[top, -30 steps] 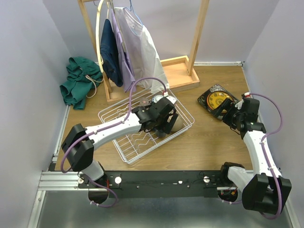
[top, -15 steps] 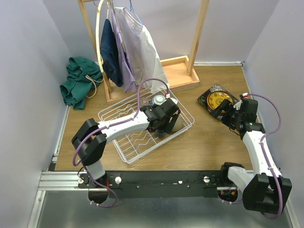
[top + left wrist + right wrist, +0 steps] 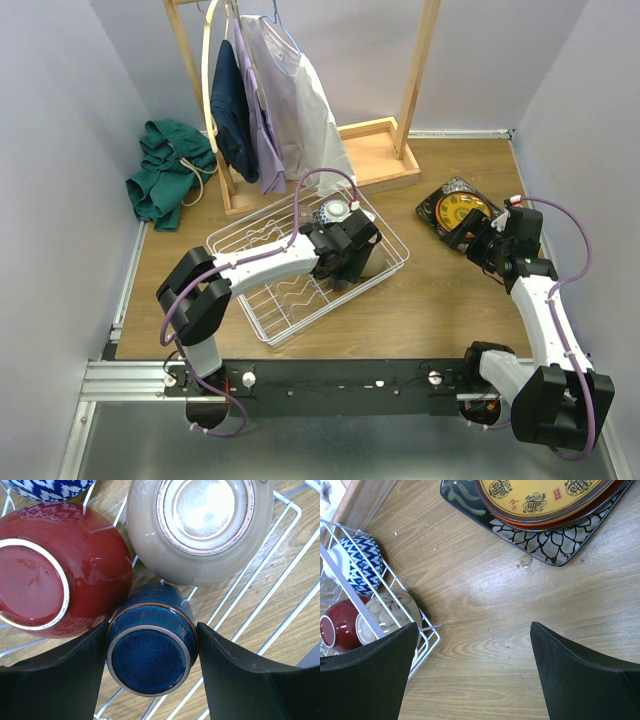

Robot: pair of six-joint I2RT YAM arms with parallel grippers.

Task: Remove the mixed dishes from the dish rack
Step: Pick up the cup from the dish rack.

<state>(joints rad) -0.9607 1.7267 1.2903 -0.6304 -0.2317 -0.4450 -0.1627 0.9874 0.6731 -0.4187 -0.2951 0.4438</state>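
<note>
The round yellow plate (image 3: 545, 497) with a dark red rim carries dark circular medallions of Chinese-style characters and a small red seal mark near its edge; none of these marks is clear enough to read. No other writing shows anywhere.

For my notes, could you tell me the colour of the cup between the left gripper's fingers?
Dark speckled blue cup, clearest in left wrist view.

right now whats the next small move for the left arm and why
Probably close the left gripper on the small blue cup. The cup sits upside down between its open fingers, one on each side, in the dish rack. The red bowl and tan bowl crowd it, so close gently.
</note>
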